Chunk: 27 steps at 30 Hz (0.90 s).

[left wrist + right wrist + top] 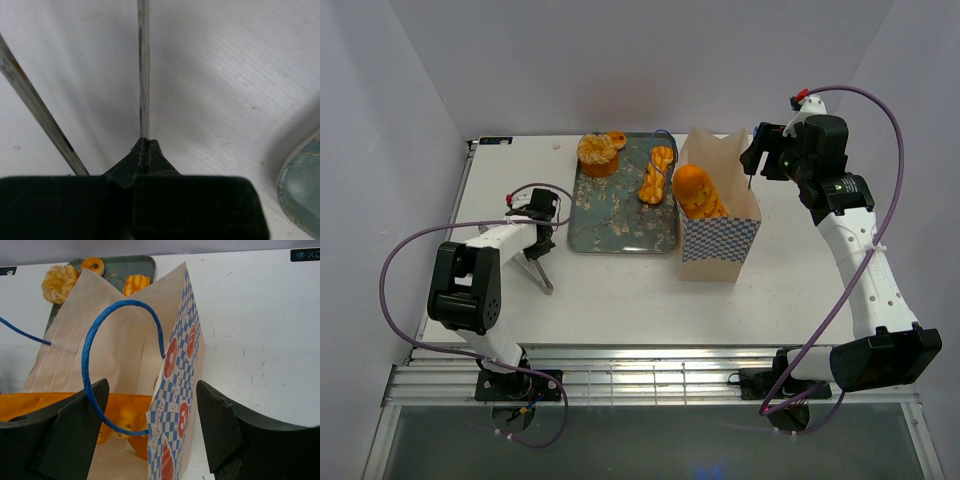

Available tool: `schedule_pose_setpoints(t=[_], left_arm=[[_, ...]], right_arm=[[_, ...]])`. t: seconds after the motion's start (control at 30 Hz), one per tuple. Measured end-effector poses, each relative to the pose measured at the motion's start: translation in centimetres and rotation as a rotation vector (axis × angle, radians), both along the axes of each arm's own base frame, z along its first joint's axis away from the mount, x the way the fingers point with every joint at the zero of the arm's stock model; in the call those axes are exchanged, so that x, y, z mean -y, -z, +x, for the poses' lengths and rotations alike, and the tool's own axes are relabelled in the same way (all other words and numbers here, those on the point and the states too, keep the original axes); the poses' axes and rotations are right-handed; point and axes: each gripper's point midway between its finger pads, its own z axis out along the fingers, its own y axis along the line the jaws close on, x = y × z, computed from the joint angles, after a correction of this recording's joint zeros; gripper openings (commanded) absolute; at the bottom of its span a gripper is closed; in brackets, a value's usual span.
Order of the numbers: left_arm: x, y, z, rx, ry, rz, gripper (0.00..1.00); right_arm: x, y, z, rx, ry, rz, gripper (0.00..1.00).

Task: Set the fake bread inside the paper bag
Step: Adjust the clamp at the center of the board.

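Observation:
The paper bag [718,232] stands upright right of the tray, with the long baguette [700,192] standing inside it. In the right wrist view the bag's checkered side wall [182,390] rises between the fingers of my open right gripper [150,427], which straddles the rim, and the orange baguette [122,415] shows inside. My right gripper [752,160] hovers at the bag's far right corner. The frosted cupcake [598,153], ring donut [617,139] and twisted stick [657,175] lie on the tray. My left gripper [537,243] is shut on metal tongs [143,75] resting on the table.
The grey blossom-patterned tray [620,225] lies at centre back, and its edge shows in the left wrist view [302,185]. The tongs [540,274] point toward the near side. The bag's blue cord handle [97,335] loops in front of the right gripper's left finger. White walls enclose the table.

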Motion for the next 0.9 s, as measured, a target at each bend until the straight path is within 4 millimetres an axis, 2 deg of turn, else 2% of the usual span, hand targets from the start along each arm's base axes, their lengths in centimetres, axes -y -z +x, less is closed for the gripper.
schedule_pose_setpoints(t=[0.27,0.4,0.43,0.57,0.7,0.73,0.77,0.83,0.9], left_arm=[[1.6,-1.8,5.5,0.133,0.276,-0.033,0.1],[2.4,-2.0,8.4,0.159,0.383,-0.066,0.18],[2.4,-1.8,9.0,0.161,0.402,-0.076,0.24],[2.2,-0.3,9.7,0.145,0.457,-0.122,0.32],[2.0,-0.2,9.9,0.148,0.489,-0.148,0.37],[1.9,-0.3,9.9,0.15,0.493,-0.15,0.43],[1.9,-0.3,10.0,0.15,0.497,-0.15,0.57],[1.9,-0.7,10.2,0.161,0.504,-0.15,0.67],[2.1,-1.4,10.3,0.192,0.504,-0.156,0.94]], right_arm=[[-0.1,0.1,0.0,-0.004,-0.003,0.006,0.76],[-0.1,0.2,0.0,-0.006,-0.003,0.006,0.76],[-0.1,0.2,0.0,-0.007,-0.003,0.006,0.76],[-0.1,0.3,-0.1,-0.008,-0.003,0.006,0.76],[-0.1,0.4,-0.1,-0.008,-0.004,0.006,0.76],[-0.2,0.5,-0.2,-0.011,-0.007,0.006,0.76],[-0.2,0.6,-0.2,-0.012,-0.007,0.006,0.76],[-0.2,0.6,-0.2,-0.013,-0.009,0.007,0.76],[-0.2,0.6,-0.3,-0.013,-0.01,0.007,0.76]])
